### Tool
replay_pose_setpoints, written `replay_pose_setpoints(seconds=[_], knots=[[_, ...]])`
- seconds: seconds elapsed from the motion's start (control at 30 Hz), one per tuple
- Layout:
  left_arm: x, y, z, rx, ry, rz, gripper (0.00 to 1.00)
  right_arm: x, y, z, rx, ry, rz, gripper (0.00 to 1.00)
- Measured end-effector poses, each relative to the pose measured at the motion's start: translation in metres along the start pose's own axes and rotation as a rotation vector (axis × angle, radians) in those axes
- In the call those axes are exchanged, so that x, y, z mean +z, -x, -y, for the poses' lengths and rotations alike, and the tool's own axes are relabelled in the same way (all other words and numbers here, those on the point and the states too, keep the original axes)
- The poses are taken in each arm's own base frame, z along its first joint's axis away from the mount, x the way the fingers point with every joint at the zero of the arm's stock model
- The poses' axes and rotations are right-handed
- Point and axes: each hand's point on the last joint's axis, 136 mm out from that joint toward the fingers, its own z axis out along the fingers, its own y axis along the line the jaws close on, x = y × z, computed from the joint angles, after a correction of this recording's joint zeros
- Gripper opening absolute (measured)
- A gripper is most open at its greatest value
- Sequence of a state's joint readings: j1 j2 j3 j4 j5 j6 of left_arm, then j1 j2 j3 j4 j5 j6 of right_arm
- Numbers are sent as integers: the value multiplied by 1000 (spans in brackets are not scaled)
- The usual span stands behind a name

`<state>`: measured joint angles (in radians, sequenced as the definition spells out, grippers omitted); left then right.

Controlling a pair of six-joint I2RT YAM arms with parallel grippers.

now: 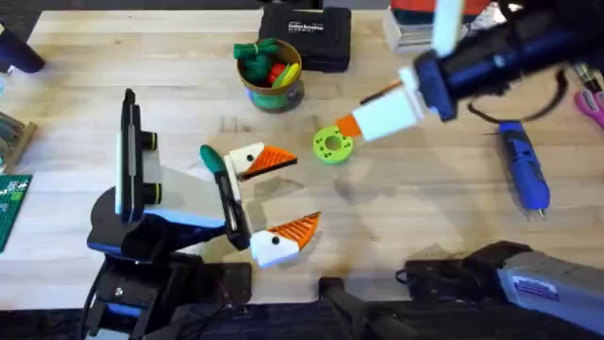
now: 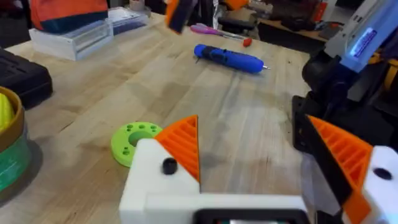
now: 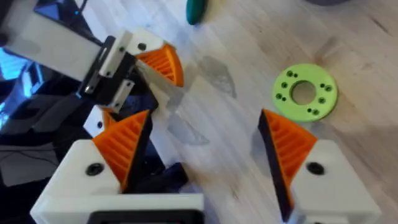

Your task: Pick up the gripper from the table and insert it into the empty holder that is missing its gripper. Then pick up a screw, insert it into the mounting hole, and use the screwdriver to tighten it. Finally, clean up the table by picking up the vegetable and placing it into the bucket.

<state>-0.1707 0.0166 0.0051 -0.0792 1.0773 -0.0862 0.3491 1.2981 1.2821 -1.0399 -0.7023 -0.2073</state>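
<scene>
My left gripper [image 1: 304, 191] rests low over the table [image 1: 425, 217], open, its white fingers with orange ribbed pads [image 2: 183, 146] spread wide and nothing between them. My right gripper [image 1: 363, 109] hangs high above the table near the green disc, also open and empty [image 3: 205, 124]. The blue screwdriver [image 1: 524, 165] lies at the right [image 2: 227, 57]. The yellow bucket [image 1: 271, 80] with a green band stands at the back, toy vegetables inside. The loose gripper and the holder are out of view. A dark green rounded thing [image 1: 209, 156] sits by the left gripper; I cannot tell what it is.
A flat bright-green disc with holes [image 1: 330, 144] lies mid-table [image 3: 305, 92]. A black case [image 1: 307, 33] sits at the back edge, a clear box [image 2: 74, 37] and pink-handled tool [image 1: 590, 104] at the far right. A green circuit board [image 1: 11, 203] is at the left edge.
</scene>
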Motion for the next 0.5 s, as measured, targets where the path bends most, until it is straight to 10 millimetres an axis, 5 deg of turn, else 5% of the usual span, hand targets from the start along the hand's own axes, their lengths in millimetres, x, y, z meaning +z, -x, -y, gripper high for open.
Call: replay_pose_setpoints(seconds=[0.17,0.3,0.37,0.5], knots=[[0,0,-1,-1,5,0,903,-12,-32,-16,9,109,63,994],[0,0,-2,3,14,2,412,-10,-57,-28,33,173,35,994],[0,1,-5,8,30,3,10,-4,-66,-29,57,201,9,994],[0,1,-9,8,51,5,5,-4,-65,-29,46,208,14,994]])
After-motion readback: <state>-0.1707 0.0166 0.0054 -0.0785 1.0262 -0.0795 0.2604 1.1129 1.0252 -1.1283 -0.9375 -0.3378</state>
